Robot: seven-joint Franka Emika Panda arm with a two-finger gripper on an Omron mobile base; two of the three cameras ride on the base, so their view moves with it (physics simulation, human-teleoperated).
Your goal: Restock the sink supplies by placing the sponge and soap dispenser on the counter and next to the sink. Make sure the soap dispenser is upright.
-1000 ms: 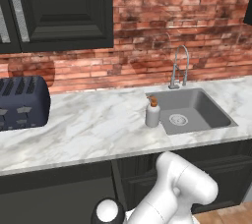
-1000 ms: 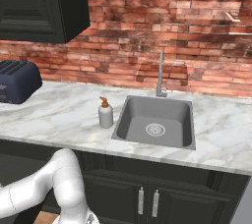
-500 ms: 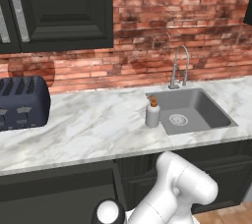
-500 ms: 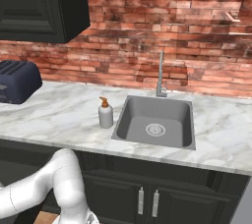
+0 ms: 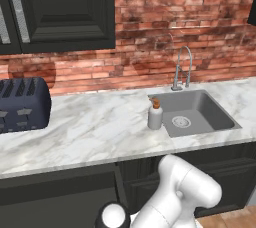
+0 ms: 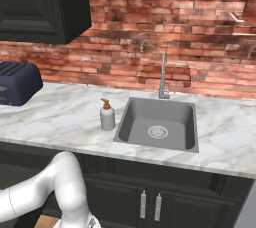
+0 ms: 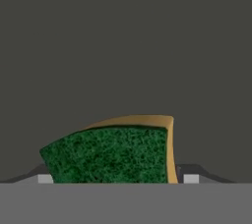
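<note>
Soap dispenser [image 5: 155, 116]: seen slightly right of centre in the left base view and left of centre in the right one, upright on the counter [image 5: 95, 127], just beside the left rim of the sink [image 5: 200, 114]; its position is unaltered from the earlier base pictures, so that half of the task is judged complete. Sponge [image 7: 110, 154]: recorded at the lower centre of the hand view, green face toward the camera, yellow layer along its top and right edge, against a plain dark background. Gripper [image 7: 114, 179]: its two fingertips [image 7: 45, 179] are seen at the bottom edge on either side of the sponge, touching or very nearly touching its ends. The jaws have been drawn in markedly over the last second; they are judged to be closing on the sponge, but a firm hold cannot be confirmed from the pictures. The arm is bent low below the counter edge in both base views. Remaining work, as judged: sponge to be lifted out and laid on the counter next to the sink.
</note>
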